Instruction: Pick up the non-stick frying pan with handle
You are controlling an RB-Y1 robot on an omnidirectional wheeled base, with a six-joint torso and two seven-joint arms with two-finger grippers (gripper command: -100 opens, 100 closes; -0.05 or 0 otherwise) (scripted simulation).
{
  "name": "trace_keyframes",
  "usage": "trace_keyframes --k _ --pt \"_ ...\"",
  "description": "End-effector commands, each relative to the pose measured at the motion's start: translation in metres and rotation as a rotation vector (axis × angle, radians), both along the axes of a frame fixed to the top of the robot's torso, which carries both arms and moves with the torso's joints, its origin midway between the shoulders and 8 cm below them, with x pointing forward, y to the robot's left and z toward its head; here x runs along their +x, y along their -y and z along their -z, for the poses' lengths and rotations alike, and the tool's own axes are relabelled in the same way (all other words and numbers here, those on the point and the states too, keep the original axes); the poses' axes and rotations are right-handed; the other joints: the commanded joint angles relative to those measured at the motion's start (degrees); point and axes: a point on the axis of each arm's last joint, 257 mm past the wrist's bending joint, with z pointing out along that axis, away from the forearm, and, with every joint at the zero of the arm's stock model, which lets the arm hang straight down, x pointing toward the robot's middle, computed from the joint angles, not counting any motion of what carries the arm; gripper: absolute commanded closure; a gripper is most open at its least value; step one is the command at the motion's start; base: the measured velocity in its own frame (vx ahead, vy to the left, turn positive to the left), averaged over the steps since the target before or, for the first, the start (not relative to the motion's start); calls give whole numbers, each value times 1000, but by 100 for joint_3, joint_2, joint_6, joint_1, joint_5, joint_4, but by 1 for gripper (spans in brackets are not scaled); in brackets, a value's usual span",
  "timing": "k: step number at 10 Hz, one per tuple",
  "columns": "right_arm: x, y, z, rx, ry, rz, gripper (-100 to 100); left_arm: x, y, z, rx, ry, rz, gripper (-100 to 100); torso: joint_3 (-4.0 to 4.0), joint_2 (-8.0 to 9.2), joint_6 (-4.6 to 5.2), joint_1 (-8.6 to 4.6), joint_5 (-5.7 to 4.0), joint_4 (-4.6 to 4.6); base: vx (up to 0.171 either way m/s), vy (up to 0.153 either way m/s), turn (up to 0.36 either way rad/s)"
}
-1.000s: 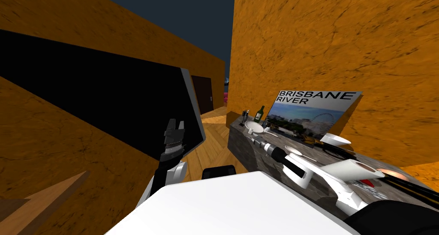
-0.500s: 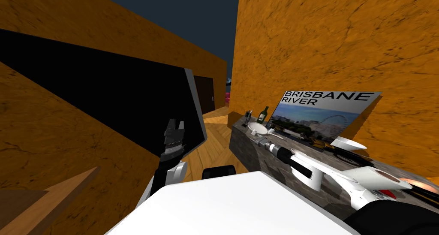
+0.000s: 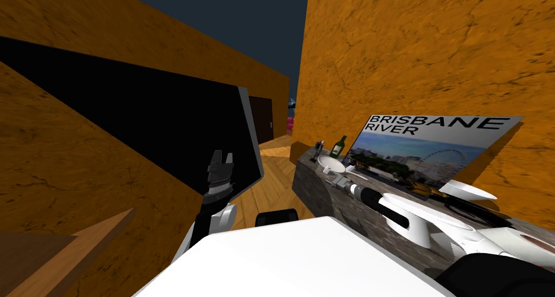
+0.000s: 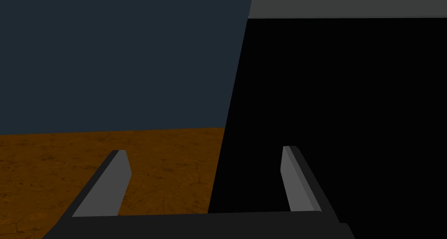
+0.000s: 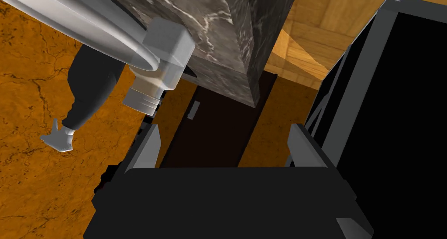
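R gripper [image 5: 223, 149] wide open, empty. Pan [image 3: 329, 162] on counter [image 3: 314, 193], 11 o'clock of it, handle [image 5: 150, 81] away from the fingers [image 5: 146, 147]. I'd shift till handle sits btwn fingers, then close. L gripper [image 3: 221, 159] open, idle.

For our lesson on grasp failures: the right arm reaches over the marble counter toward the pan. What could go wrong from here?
1. The handle of the pan sits away from the fingers of the open right pincer, not between them; closing now would likely miss.
2. The green bottle stands just beyond the pan; overreaching could topple it.
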Motion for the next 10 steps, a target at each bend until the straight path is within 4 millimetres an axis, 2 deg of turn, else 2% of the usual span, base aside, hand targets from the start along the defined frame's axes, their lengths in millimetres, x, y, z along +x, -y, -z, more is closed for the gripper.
trace_keyframes --k 1,2,7,8,10 --pt "-11 24 3 -94 -41 -16 -100 0 0 0 0 0 0 0 0 0 0 0 0 0 39 45 59" --pt "-11 24 3 -94 -41 -16 -100 0 0 0 0 0 0 0 2 3 0 1 0 1 32 31 31" --pt "-57 113 8 -399 -206 -75 -100 0 0 0 0 0 0 0 -10 -18 -1 4 1 -4 82 42 76" --pt "-57 113 8 -399 -206 -75 -100 0 0 0 0 0 0 0 -14 -24 -3 -3 0 -5 73 22 30" --pt "-75 141 8 -488 -268 -100 -100 0 0 0 0 0 0 0 -3 -5 -1 -6 -2 -1 60 24 49"
